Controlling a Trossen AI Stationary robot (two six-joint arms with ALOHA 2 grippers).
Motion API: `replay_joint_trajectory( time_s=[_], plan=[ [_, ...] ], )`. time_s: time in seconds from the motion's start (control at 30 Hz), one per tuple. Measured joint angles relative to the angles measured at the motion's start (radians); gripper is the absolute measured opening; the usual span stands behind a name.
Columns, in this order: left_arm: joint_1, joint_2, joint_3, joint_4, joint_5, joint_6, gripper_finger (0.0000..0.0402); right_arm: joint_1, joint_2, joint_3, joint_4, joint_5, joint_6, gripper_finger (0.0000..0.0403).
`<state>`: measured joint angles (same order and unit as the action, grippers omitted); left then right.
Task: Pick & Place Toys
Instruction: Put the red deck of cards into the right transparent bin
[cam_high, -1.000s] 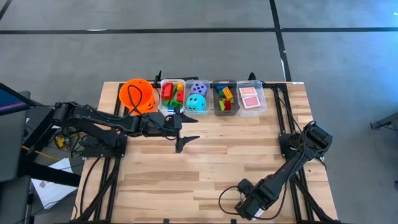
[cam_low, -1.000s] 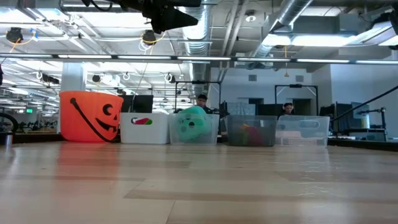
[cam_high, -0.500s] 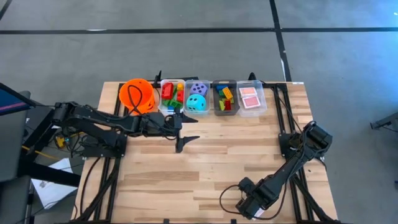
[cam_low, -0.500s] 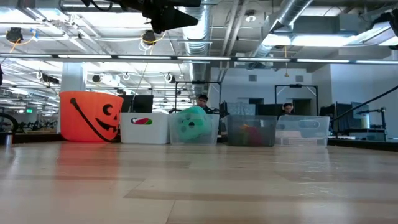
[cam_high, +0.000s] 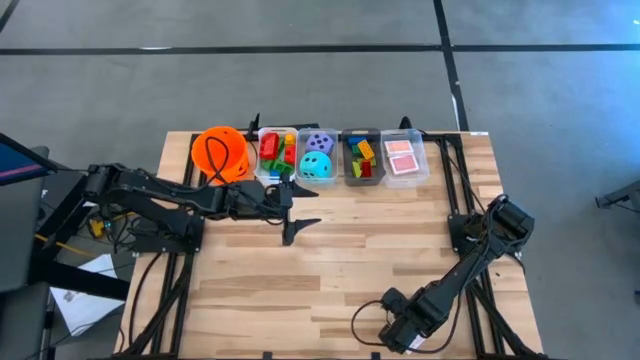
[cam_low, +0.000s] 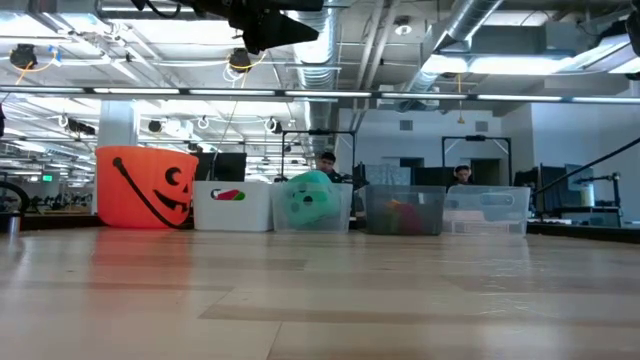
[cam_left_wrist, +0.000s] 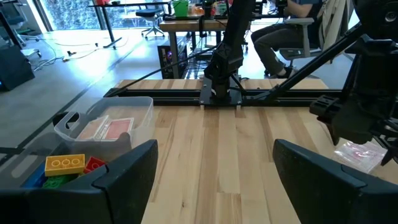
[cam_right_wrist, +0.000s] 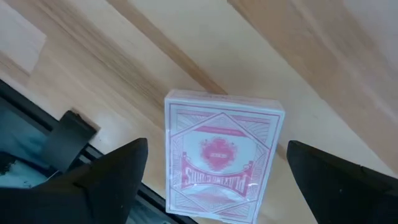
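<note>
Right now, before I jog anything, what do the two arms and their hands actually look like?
Both arms are dark, nearly black, jointed links on black bases bolted to black rails at the table's sides. Black cables loop beside the left arm and the right arm. Each ends in two broad, flat, matte-black fingers, wedge-shaped on the left hand. The right hand looks the same. No markings show.

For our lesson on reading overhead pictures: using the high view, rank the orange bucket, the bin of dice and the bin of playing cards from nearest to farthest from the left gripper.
Left gripper hangs open, just in front of the row.
1. Bin of dice, just behind the gripper.
2. Orange bucket, at the row's left end.
3. Bin of playing cards, at the row's right end.
</note>
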<state>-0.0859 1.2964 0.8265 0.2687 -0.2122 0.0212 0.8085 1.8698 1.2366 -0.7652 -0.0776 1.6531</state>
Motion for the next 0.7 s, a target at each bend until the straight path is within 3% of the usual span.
replay_joint_trajectory(
  time_s=[0.23, 0.7],
  plan=[
    [0.0, 0.0, 0.0, 0.0, 0.0, 0.0, 0.031, 0.0, 0.0, 0.0, -0.043, 0.0, 0.004, 0.0379],
    [0.0, 0.0, 0.0, 0.0, 0.0, 0.0, 0.031, -0.012, 0.001, 0.0, 0.047, 0.063, -0.072, 0.0379]
  ],
)
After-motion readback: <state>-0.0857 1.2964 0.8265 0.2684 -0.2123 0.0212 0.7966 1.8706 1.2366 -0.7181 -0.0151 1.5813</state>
